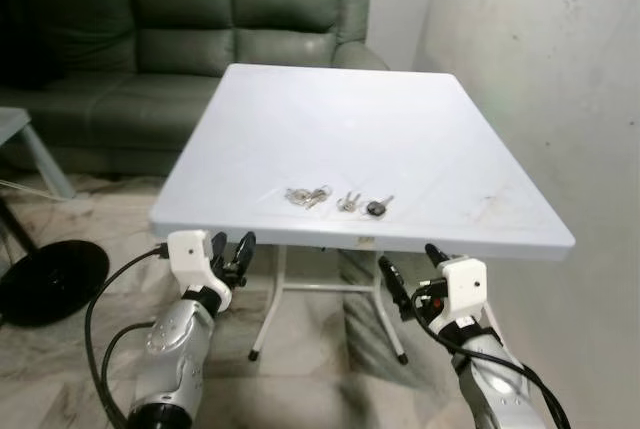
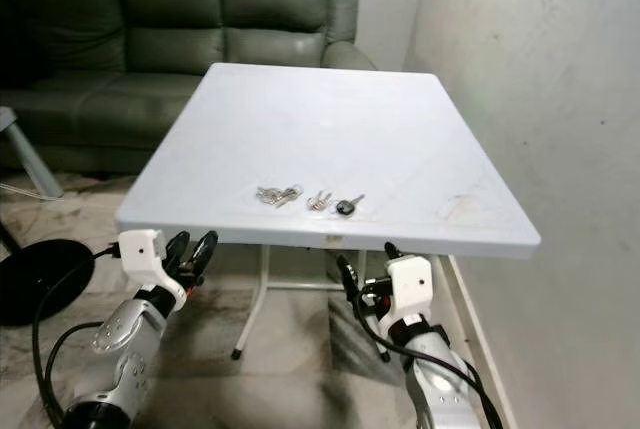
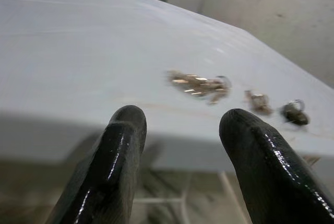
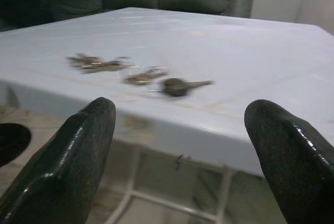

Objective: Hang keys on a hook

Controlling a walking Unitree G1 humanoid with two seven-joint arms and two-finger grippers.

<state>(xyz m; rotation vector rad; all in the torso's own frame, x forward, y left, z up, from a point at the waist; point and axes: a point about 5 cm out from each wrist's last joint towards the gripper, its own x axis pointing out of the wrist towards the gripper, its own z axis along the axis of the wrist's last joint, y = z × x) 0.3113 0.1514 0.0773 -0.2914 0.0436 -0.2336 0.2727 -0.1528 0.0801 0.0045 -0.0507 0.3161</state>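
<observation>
Three small bunches of keys lie in a row near the front edge of a white square table [image 1: 330, 119]: a silver bunch [image 1: 307, 195] on the left, a small pair [image 1: 347, 201] in the middle, and a black-headed key [image 1: 377, 207] on the right. In front of the table's front edge my left gripper [image 1: 232, 255] is held up, open and empty. My right gripper [image 1: 410, 271] is also open and empty, just in front of the front edge. The silver bunch [image 3: 201, 84] and the black-headed key [image 4: 180, 86] lie beyond the fingertips in the wrist views.
A dark green sofa [image 1: 190, 39] stands behind the table. A plain wall [image 1: 560, 79] runs along the table's right side. A black round base [image 1: 50, 279] sits on the marble floor at the left, beside a grey table corner [image 1: 15, 129]. The white table's metal legs [image 1: 270, 309] stand between my arms.
</observation>
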